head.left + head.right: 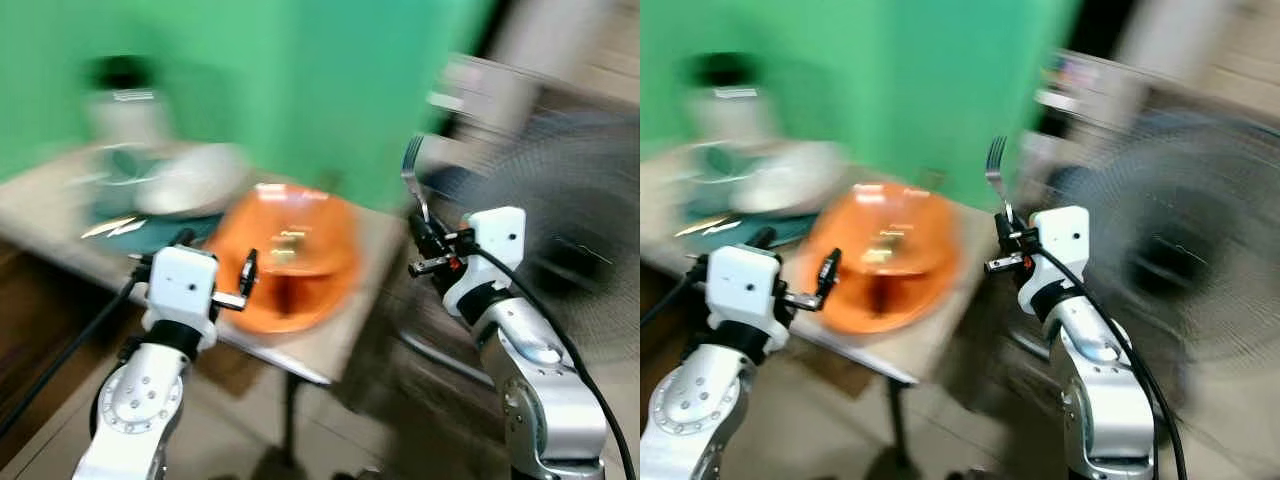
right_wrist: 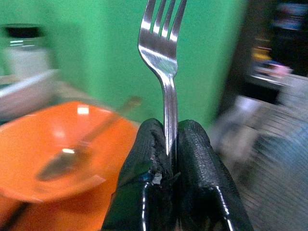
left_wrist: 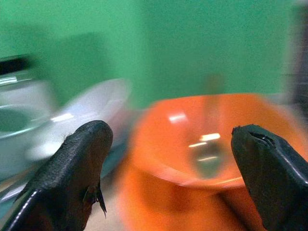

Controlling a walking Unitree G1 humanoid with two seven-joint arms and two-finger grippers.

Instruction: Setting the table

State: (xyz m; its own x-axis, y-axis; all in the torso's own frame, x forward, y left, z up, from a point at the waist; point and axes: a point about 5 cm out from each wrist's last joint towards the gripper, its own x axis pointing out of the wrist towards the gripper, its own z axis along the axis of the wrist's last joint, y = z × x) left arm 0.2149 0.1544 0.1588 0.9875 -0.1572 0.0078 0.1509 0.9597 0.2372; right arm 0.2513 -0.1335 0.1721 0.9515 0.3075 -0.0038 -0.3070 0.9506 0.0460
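Green wall behind a small tabletop [image 1: 330,362]; left end effector [image 1: 214,277] gapes empty just before the orange bowl [image 1: 290,262]; right end effector [image 2: 166,159] clamps a fork [image 2: 162,43] upright, tines up, right of the bowl, so it's nearer the free edge.

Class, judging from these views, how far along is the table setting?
Done: an orange bowl with a spoon inside sits on the table. In hand: the right gripper clamps a fork upright, off the table. Left: placing the fork; the left gripper is open.
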